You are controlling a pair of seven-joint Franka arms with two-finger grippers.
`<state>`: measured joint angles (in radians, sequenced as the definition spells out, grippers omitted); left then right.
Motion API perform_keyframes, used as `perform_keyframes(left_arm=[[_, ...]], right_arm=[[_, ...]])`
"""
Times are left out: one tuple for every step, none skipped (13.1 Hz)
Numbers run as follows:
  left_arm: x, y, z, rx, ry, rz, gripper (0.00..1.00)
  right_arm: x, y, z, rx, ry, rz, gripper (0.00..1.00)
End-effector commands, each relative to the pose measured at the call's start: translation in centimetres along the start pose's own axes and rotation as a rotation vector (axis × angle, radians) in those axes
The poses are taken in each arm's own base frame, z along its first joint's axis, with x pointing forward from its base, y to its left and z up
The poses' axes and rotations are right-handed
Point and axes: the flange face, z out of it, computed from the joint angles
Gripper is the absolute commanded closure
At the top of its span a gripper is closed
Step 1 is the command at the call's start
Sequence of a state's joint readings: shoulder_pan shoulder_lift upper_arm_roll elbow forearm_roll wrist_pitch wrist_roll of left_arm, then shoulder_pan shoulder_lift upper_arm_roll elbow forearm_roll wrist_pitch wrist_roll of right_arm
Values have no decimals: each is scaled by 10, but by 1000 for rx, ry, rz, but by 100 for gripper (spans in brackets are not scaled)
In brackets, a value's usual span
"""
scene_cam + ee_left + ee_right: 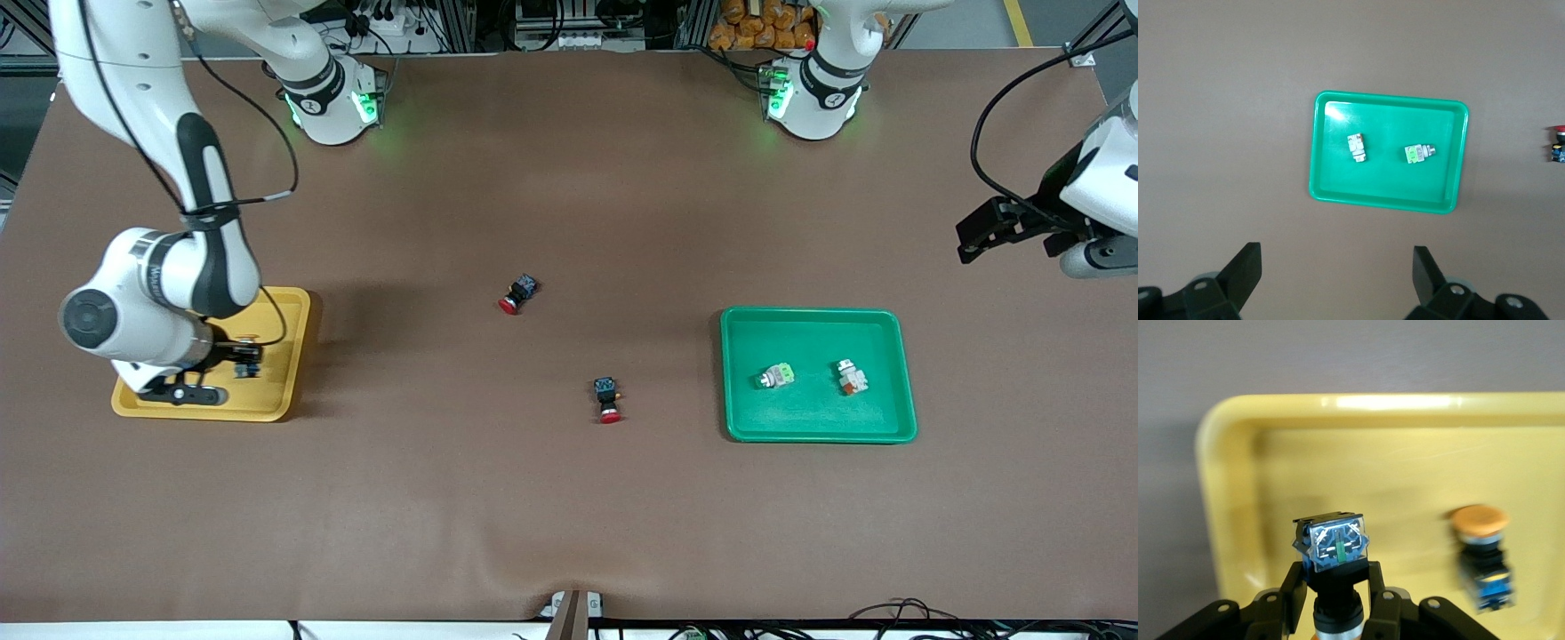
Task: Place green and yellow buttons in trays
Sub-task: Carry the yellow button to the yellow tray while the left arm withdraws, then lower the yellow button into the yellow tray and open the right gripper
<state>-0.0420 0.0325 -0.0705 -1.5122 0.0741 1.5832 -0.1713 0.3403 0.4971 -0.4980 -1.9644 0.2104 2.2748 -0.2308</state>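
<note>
Near to far. Nearest my camera, a red-capped switch (608, 399) lies on the bare counter, mid-width, cap toward the near edge; not task material, I skip it.

Next the green tray (905, 373), toward the left arm's end: both pale switches lie inside, the light-green-block switch (776, 376) and the orange-red-mark switch (851, 377), apart from each other, neither touching the rim. That tray looks done.

At about the same depth, toward the right arm's end, the yellow tray (289, 356). My right pincer (1337, 587) hangs over its inside, narrowed onto a black-and-blue switch (1332, 543), gripped by the waist, blue end toward the near edge, orange cap pointing back the other way. Long axis roughly level. One orange-capped switch (1481, 550) already rests in the tray, beside the held one, apart from it. The drop is straight down; I judge there is bare floor under it.

Farther back, a second red-capped switch (518, 294), mid-counter.

The left pincer (1337, 273) waits wide and empty, high over the counter's edge past the green tray.
</note>
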Motion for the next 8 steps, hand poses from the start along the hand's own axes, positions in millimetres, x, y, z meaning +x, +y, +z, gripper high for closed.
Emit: perform_keyframes(left_arm=[[-17,-10,-5,-21,-6,0,0],[-20,-13,-8,-21,0,-3,0],[-22,-15,-10,-21,-1,-8,0],[-22,-19,-10,-19,-2,-15,0],[-21,-19,-9,-17,-4,-15,0],[-20,-19,-8,-17,-7,-15,0],[-21,-18,-9,-17,-5,-14,0],[-22,-17,-9,-17,-5,-11,0]], right_arm=[[-11,14,19,-15,20,-31,100],[-15,13,26,-18,38,-23,100],[-17,14,32,-19,47,-15,100],[-16,12,35,-18,46,-14,100],[-16,11,35,-16,44,-13,100],[-17,11,35,-16,43,-11,82],[-16,10,34,-17,45,-7,53],[-15,10,34,-17,46,-7,46]])
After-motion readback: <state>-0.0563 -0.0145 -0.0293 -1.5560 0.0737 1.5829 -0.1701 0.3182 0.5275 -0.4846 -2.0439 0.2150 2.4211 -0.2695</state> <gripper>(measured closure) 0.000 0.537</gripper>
